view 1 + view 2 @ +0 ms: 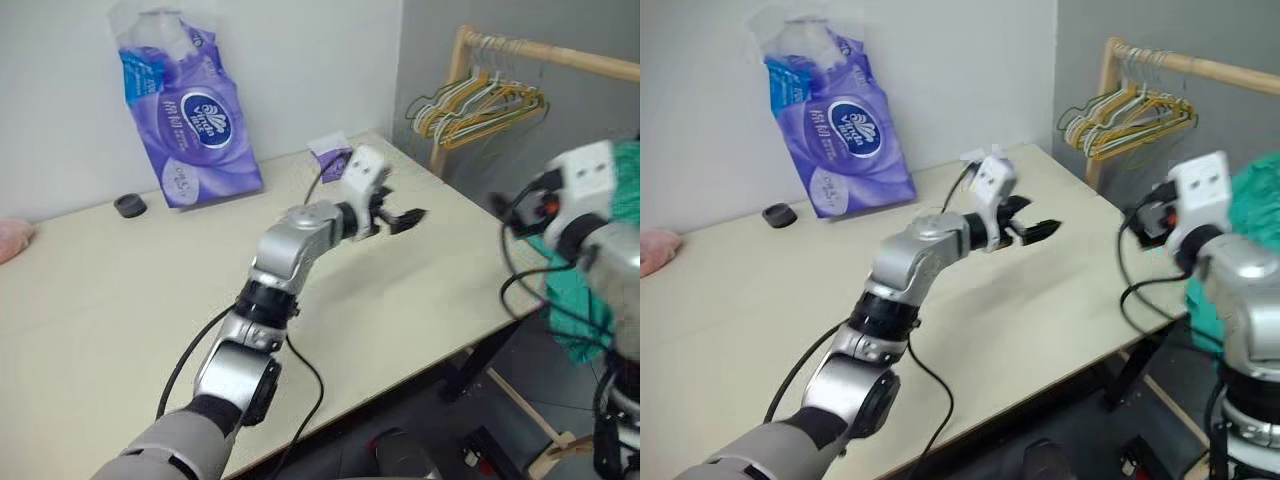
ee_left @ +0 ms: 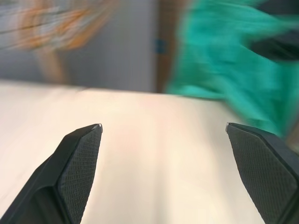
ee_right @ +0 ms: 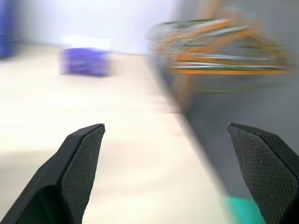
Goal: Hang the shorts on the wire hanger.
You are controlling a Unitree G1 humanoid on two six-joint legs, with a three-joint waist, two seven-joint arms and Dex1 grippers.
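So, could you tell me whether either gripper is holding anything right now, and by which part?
Nothing is held: the left gripper and right gripper are both open and empty.

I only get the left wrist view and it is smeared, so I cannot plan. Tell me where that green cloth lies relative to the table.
Observer: The teal-green soft fabric shorts are off the pale wooden table, hanging past its right edge behind the right arm.
Operator: Report the right end effector.
Observer: The right end effector is open and empty, facing the bunch of yellow, white and green wire hangers on a wooden rail.
Operator: List what stands on the table.
Observer: A large purple plastic tissue pack leans at the wall, with a small black round object beside it.
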